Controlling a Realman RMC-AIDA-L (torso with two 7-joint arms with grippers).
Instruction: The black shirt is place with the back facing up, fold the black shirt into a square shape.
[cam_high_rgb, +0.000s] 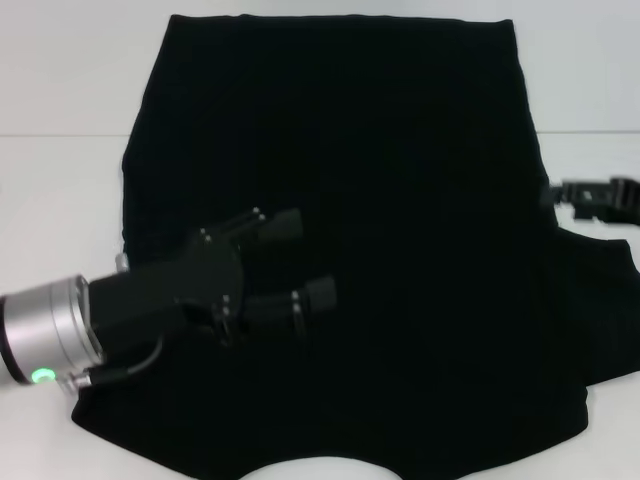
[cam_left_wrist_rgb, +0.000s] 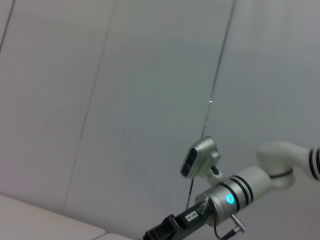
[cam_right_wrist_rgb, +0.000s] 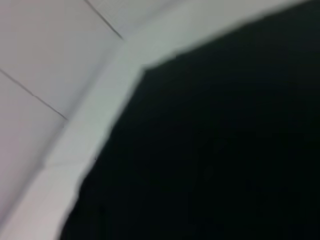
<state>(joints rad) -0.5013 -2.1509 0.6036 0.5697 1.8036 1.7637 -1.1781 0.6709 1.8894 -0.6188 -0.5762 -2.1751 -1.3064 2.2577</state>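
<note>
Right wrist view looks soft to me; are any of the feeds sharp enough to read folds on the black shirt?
Right wrist view: blurred, the black shirt is a flat dark mass with a fuzzy edge. Head view: sharper, but the shirt shows almost no fold shading, and the left gripper blends into it. Left wrist view: faces a pale wall and the right arm, with no shirt in it.

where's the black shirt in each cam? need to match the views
Head view: the black shirt lies flat on the white table, filling most of the frame; the left gripper is above its left half, fingers apart.
Left wrist view: shirt not in it; only wall and the right arm show.
Right wrist view: shirt fills the lower right.
Shared landmark: the shirt's edge against the table, in head and right wrist views.
</note>
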